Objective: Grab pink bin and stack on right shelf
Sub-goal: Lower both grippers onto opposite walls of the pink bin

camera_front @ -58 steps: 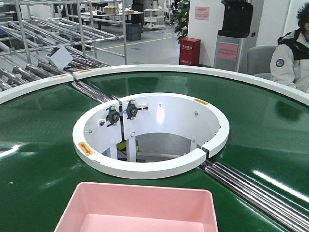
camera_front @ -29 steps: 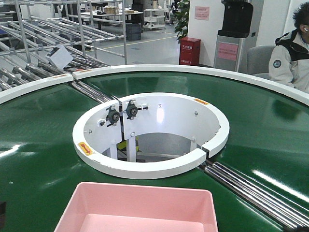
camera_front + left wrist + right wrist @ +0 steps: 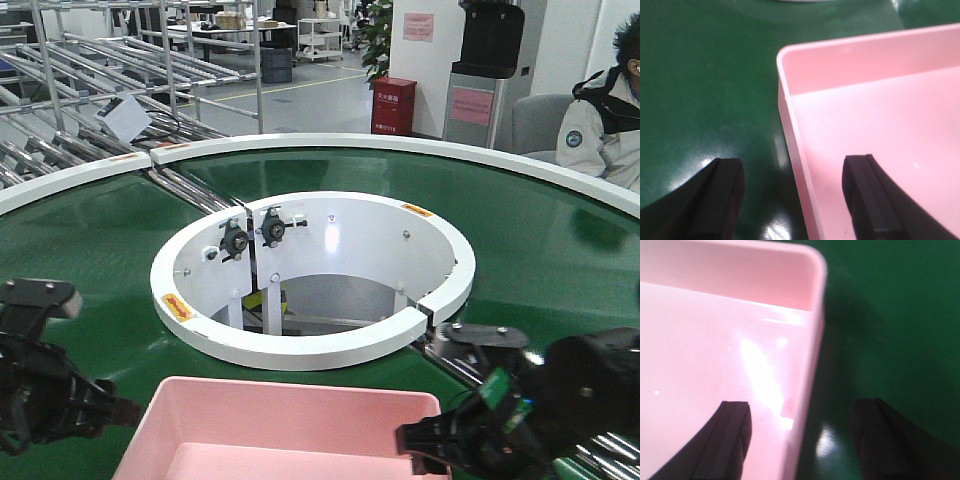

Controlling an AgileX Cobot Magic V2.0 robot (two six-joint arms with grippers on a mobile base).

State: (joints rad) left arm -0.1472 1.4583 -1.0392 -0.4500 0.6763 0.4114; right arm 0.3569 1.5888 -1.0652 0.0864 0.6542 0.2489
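Note:
The pink bin sits on the green conveyor belt at the bottom centre of the front view. My left gripper is open and straddles the bin's left wall: one finger is over the belt, the other over the bin's inside. My right gripper is open and straddles the bin's right wall in the same way. Neither finger pair touches the wall. In the front view the left arm is at the bin's left side and the right arm at its right. The right shelf is out of view.
The green conveyor belt curves around a white ring with an open centre. Steel rollers run beside the right arm. A person sits at the far right. Metal roller racks stand at the back left.
Both arms have come into the front view, one on each side of the pink bin. The bin has not moved.

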